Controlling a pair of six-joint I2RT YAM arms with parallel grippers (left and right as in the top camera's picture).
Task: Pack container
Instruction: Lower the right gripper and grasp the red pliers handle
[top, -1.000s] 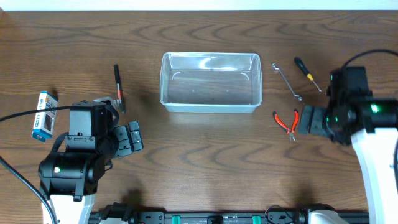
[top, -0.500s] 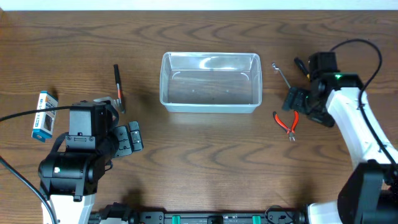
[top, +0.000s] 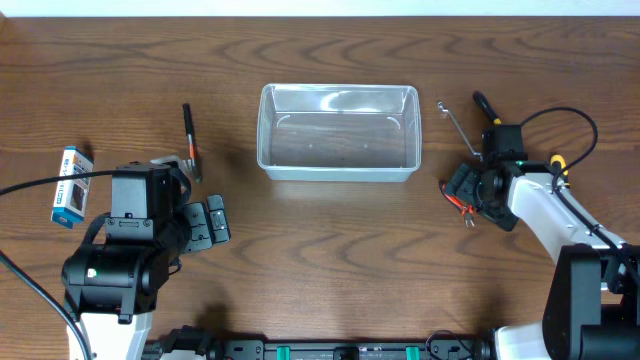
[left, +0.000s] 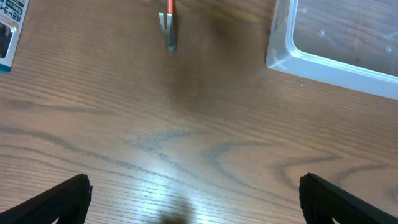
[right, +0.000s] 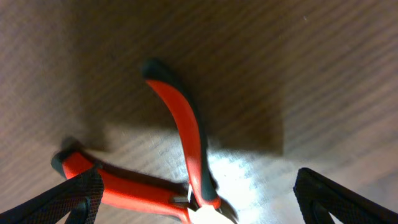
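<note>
The container (top: 338, 130) is a clear, empty plastic tub at the table's middle; its corner (left: 336, 46) also shows in the left wrist view. Red-handled pliers (top: 464, 209) lie on the wood to its right. My right gripper (top: 468, 187) hovers low over them, open, and in its own view the pliers (right: 180, 134) lie between the fingers (right: 71, 199), untouched. My left gripper (top: 207, 222) rests open over bare wood at the lower left, with nothing between its fingers (left: 59, 202).
A wrench (top: 460, 128) and a screwdriver (top: 487, 108) lie right of the tub. A red-and-black hand tool (top: 189, 140) lies left of it. A small blue-and-white box (top: 72, 185) sits at the far left. The right arm's cable loops above the pliers.
The right arm swung in from the right side, passed above the pliers and dropped over them, open throughout. The left arm has not moved.
</note>
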